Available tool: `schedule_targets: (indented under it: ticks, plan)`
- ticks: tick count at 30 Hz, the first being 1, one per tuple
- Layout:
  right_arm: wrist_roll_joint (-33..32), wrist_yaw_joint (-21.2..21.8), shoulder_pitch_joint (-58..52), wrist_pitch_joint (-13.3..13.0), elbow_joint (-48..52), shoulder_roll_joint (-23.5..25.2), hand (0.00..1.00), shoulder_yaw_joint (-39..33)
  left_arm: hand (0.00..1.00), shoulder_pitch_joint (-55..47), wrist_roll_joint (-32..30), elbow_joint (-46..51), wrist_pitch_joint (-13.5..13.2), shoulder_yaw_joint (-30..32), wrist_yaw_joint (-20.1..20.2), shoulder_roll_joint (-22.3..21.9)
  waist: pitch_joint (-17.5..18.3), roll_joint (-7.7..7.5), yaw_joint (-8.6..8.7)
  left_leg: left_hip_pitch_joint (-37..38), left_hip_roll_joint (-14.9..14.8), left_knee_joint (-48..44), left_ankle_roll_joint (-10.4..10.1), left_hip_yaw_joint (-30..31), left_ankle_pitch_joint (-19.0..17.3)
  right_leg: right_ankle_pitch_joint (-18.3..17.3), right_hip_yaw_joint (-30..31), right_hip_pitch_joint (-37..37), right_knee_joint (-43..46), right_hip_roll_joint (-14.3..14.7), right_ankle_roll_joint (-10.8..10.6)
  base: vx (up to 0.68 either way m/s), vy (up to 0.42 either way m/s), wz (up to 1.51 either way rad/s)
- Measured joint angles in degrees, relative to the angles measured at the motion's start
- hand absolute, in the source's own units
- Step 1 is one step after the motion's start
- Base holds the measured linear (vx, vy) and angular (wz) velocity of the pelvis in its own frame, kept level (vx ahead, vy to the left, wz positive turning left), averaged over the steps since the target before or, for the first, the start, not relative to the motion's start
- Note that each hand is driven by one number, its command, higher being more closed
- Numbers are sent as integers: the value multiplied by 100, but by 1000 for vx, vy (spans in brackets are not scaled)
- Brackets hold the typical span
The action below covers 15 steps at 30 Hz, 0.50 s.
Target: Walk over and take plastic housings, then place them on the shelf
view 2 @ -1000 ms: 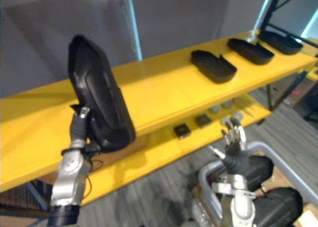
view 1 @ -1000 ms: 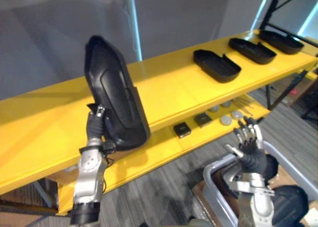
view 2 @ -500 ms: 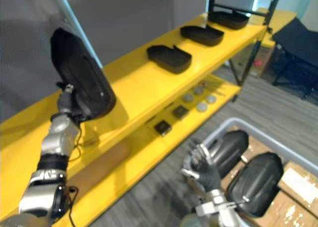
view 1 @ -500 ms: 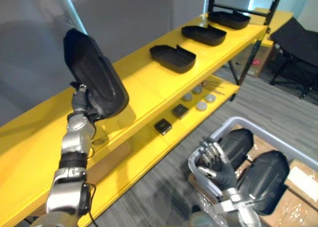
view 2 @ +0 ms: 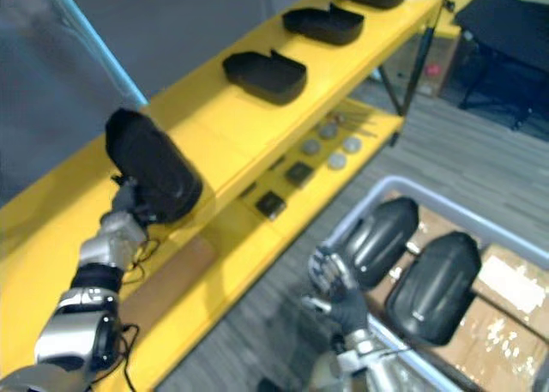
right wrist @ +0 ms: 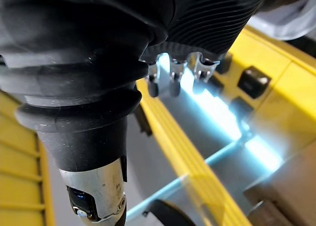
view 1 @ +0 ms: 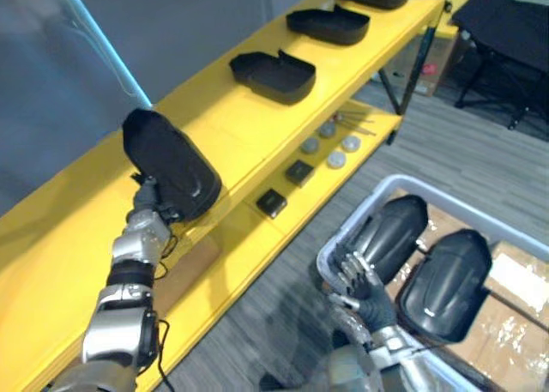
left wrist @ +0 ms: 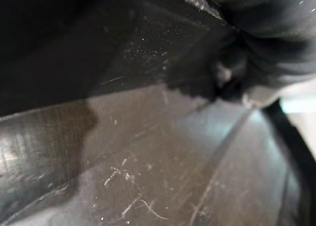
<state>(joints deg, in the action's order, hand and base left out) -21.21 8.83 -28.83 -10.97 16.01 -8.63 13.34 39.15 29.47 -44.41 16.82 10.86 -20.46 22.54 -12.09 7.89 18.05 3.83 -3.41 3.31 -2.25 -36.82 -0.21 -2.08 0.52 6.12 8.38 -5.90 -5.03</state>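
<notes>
My left hand is shut on the lower end of a black plastic housing and holds it tilted just over the yellow shelf top. In the left wrist view the housing's scratched black surface lies right against the camera. Three more black housings lie in a row along the shelf top toward the far right. My right hand hangs open, with relaxed fingers, low by the near corner of a grey bin and holds nothing. Two black housings lie in that bin.
The lower yellow shelf carries small black square parts and grey discs. Cardboard lies in the bin under the black housings. A black chair stands at the far right past the shelf's dark upright.
The camera has swung, so the whole scene has shifted. The held housing has come down and tipped closer to the shelf top. My right hand has sunk lower beside the bin.
</notes>
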Motion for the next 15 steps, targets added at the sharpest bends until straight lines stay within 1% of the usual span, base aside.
schedule_targets:
  ticks: [3,5,7,9,10,12,13,14,15]
  plan:
    - [-34,-69,47,-8,0,-131,0,157,100,263,114,-10,-37,61,-194,3,-180,5,-17,-29,9,1,3,-15,6,0,31,52,42,-5,0,-9,-5,-1]
    - [-43,-119,91,-18,0,-177,0,263,100,351,112,-10,-51,186,-241,4,-192,29,-20,-107,10,0,3,-54,6,-1,75,170,75,-2,0,-9,-16,-9]
    - [-50,-141,122,-45,0,-220,0,334,100,464,100,-32,-72,191,-391,7,-235,41,-26,-103,13,-2,7,-117,11,-4,118,202,104,0,3,20,-12,-10]
    - [-51,-142,124,-53,0,-247,0,368,100,596,80,-166,-56,190,-452,7,-241,43,-22,-97,15,-2,7,-124,11,-14,121,203,111,-1,3,5,-8,-2]
    - [-51,-144,124,-62,0,-280,0,372,100,664,31,-195,-22,190,-543,7,-265,46,-22,-97,15,-2,7,-125,11,-15,121,204,112,-2,4,0,0,0]
    - [-55,-148,124,-87,0,-309,0,375,100,721,-78,-195,3,193,-600,8,-323,54,-25,-98,15,-4,7,-127,11,-16,123,210,121,-3,4,0,0,0]
    - [-56,-152,124,-148,0,-323,0,405,100,752,-135,-195,29,196,-636,10,-352,60,-36,-116,18,-6,7,-134,10,-28,128,244,147,-7,12,-31,-22,0]
    - [-57,-154,146,-179,0,-432,0,479,100,808,-260,-209,44,195,-685,26,-358,45,-53,-199,16,-65,21,-136,-9,-110,130,383,304,-34,16,0,0,0]
    - [-57,-155,160,-180,0,-436,0,491,100,829,-296,-209,48,195,-694,30,-366,35,-57,-215,15,-91,25,-135,-15,-127,130,406,341,-39,13,0,0,0]
